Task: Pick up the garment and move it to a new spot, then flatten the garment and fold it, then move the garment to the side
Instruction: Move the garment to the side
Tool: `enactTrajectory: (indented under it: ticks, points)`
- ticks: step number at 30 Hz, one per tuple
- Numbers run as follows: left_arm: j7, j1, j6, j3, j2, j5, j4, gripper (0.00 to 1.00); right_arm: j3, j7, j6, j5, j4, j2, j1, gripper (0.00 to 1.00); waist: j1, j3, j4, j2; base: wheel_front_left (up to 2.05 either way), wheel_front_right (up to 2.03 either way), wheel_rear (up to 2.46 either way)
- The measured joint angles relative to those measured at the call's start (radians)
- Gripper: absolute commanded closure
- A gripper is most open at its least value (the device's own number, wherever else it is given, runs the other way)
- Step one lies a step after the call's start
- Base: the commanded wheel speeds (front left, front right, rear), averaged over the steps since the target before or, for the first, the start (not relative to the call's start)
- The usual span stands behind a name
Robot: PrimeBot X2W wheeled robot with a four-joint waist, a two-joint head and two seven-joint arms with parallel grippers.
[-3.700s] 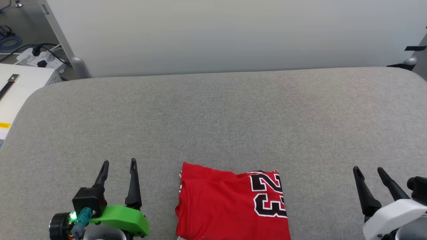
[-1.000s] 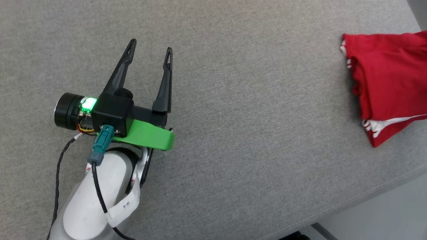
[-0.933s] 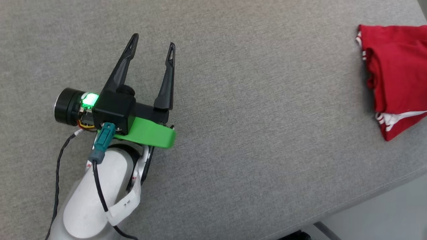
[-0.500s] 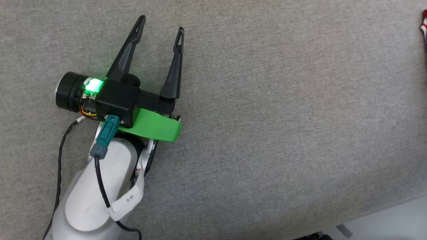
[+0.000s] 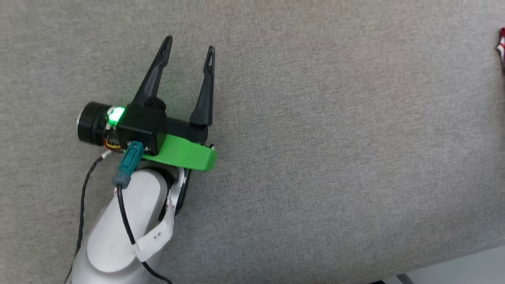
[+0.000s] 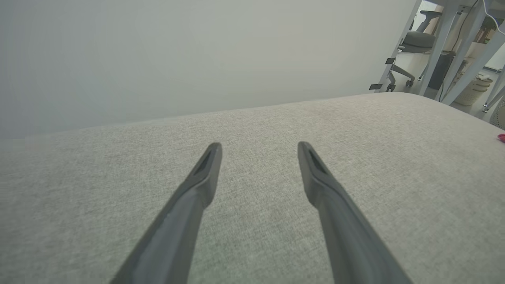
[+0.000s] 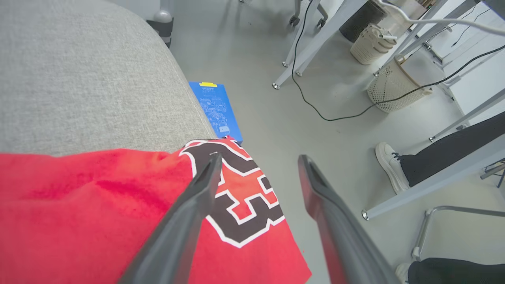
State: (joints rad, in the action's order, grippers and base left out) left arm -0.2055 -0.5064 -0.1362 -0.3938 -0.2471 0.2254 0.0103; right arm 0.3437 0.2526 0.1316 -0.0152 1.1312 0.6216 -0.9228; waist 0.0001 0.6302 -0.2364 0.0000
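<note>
The right gripper (image 7: 259, 157) has its two fingers spread wide and no cloth pinched between them. In its wrist view the finger toward 9 o'clock lies across the black "23" print, and the other hangs over bare floor. Whether the near finger touches the fabric I cannot tell.

The red jersey (image 7: 98, 205) lies folded from 6 round to 9 o'clock of that view, at the rounded end of the grey padded table (image 7: 79, 79). Its printed corner seems to reach past the table's edge. Beyond it on the floor are a blue board (image 7: 215, 106) at 12 o'clock, a white basket (image 7: 388, 88) at 2 o'clock and a person's white shoe (image 7: 388, 165) at 3 o'clock.

The left gripper (image 5: 189, 43) is also spread and empty. In the head view it sits toward 9 o'clock with its fingers pointing to 12, over bare grey cloth and well apart from the jersey. A sliver of the jersey (image 5: 501, 47) shows at 3 o'clock, right at the frame's edge.

I judge this to be the last step, with the folded garment set down at the side. The next move calls for drawing the right gripper straight back and up, so that the near finger does not drag the top layer. A snag there could open the fold or tip the overhanging corner off the table.
</note>
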Motion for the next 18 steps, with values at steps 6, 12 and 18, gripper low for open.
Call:
enactTrajectory:
  ticks: [6, 12, 18]
  points:
    - [-0.032, 0.085, -0.010, 0.016, 0.015, 0.037, -0.056, 0.00, 0.082, 0.002, 0.000, 0.004, -0.250, -0.113, 0.172, 0.00, -0.0001, -0.096, 0.012, 0.0000, 0.00, 0.00, 0.00]
    - [-0.044, 0.213, -0.028, 0.041, 0.032, 0.076, -0.093, 0.00, 0.086, 0.003, 0.000, -0.012, -0.500, -0.275, 0.451, 0.00, -0.0002, -0.239, 0.035, -0.0001, 0.00, 0.00, 0.00]
    - [-0.050, 0.285, -0.028, 0.050, 0.046, 0.097, -0.114, 0.00, 0.014, -0.003, 0.000, -0.064, -0.650, -0.372, 0.623, 0.00, -0.0002, -0.344, 0.066, -0.0001, 0.00, 0.00, 0.00]
